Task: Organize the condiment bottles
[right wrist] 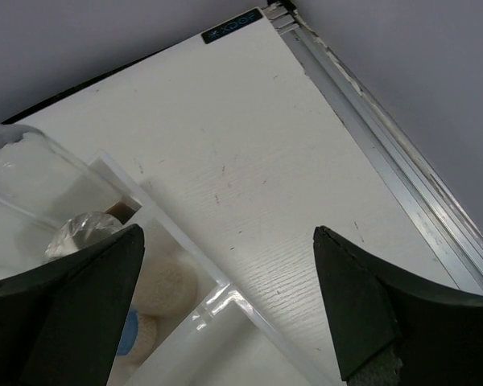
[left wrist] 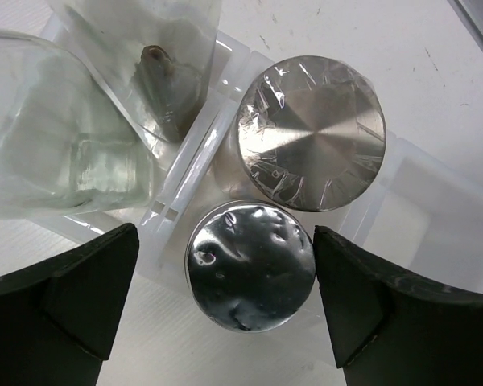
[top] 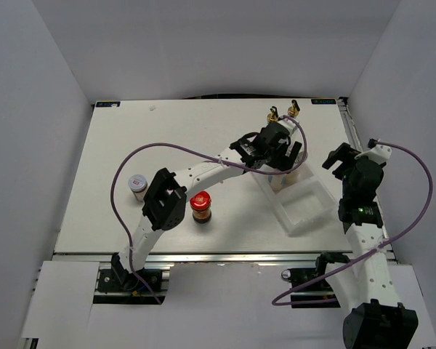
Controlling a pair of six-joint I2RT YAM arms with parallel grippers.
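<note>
Two outside tray (top: 305, 209): red-lidded jar (top: 201, 207), white-lidded jar (top: 137, 185). Left gripper (left wrist: 225, 233) spread astride silver-lidded shaker (left wrist: 249, 265), seemingly released; finger (left wrist: 350, 297) snagging lid on retreat could tip it into cruets (left wrist: 64, 145). Right gripper (right wrist: 227, 233) spread.

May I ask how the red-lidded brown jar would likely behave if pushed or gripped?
The red-lidded brown jar stands upright and looks squat, so a push would probably slide it, not tip it. Its round body might slip when pinched.
</note>
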